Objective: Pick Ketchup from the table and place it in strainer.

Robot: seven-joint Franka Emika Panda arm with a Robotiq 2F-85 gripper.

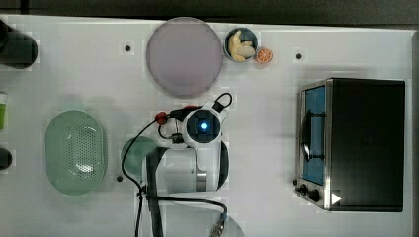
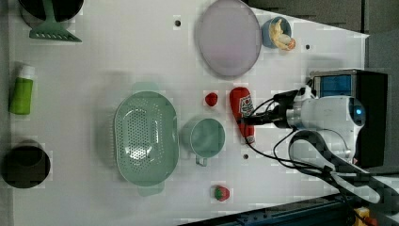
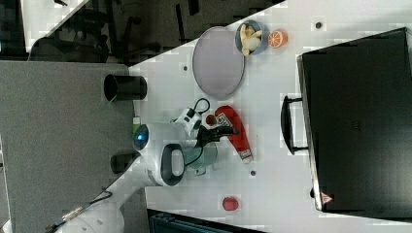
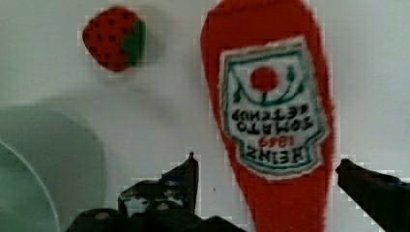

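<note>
We are at the reach-and-grasp step: the gripper [image 4: 266, 169] hangs over the Ketchup [image 2: 242, 113], a soft red bottle-shaped item with a white and green label, lying flat on the white table [image 2: 117, 56]. The jaws stand spread wide, released and holding nothing, one finger on each side of the bottle's narrower end in the wrist view.

Taking the round pale-green handled cup [image 2: 203, 137] as our landmark: the Ketchup lies just beside it, on the left view's right, with its long axis running up and down in that picture. A small red strawberry [image 2: 211, 99] sits near the cup too, just beside the bottle's broad end. The strainer [image 2: 146, 138], a pale mint-green oval plastic basket with a perforated bottom, rests on the cup's far side, on the left view's left, and looks empty.

To do this well, we should keep the fingers straddling the bottle squarely across its width, and descend until the tips come low beside it before closing (the body looks plush, so it will likely squash rather than slip). We would watch the strawberry and the cup rim, both close enough to be nudged. Then we lift high enough to clear the cup on the way to the strainer.
</note>
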